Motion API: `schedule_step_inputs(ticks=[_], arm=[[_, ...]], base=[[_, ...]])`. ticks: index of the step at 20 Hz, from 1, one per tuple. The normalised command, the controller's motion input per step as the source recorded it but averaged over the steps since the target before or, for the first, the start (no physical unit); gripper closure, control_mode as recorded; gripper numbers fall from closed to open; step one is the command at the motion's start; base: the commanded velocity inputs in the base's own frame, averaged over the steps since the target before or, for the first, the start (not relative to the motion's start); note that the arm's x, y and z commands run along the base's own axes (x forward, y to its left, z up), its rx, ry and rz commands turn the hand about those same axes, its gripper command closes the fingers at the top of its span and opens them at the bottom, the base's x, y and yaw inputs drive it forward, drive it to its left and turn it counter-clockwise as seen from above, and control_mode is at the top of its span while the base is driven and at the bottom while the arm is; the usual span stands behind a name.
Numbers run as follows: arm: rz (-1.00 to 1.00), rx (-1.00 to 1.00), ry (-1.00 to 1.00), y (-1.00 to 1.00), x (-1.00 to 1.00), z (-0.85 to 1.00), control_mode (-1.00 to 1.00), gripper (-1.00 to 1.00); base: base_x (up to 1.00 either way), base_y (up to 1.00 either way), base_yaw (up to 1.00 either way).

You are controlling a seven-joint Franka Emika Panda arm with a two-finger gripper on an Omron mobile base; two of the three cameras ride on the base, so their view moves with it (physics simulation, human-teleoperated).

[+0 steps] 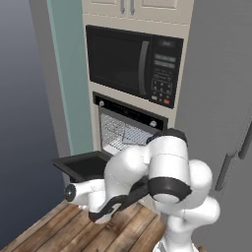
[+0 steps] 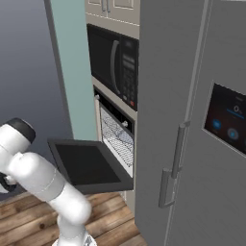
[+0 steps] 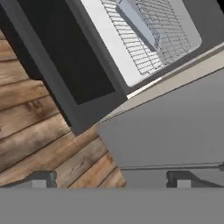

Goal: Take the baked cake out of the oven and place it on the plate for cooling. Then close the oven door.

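The claw (image 3: pixel 109 180) hangs wide apart over the wooden plank floor (image 3: pixel 35 131), holding nothing. Just ahead, the glossy black oven door (image 3: pixel 65 57) lies folded flat, and beyond it the oven (image 3: pixel 144 43) shows wire racks in a pale cavity.

microwave keypad (image 1: pixel 164 78): rows of small buttons, marks too blurred to read; one red button low on the pad, no legible label
microwave display strip (image 1: pixel 166 44): dark, nothing readable
oven control strip (image 1: pixel 129 111): two silver knobs, faint pale specks between them, not legible
fridge door panel (image 2: pixel 227 122): dark screen, round blue icons and a pale ring symbol, no text can be made out
legible text overall: none
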Motion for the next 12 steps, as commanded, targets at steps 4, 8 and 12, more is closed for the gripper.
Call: schedule_step_inputs(ticks=[4, 8, 12], arm=[[0.00, -0.24, 0.50, 0.36, 0.27, -0.21, -1.00, -1.00], [0.00, -0.27, 0.08, -0.01, 0.03, -0.97, -1.00, -1.00], [0.02, -0.38, -0.14, 0.00, 0.06, -0.78, -1.00, -1.00]], base=[[0.00, 0.00, 0.00], [0.00, 0.00, 0.00], [0.00, 0.00, 0.00]])
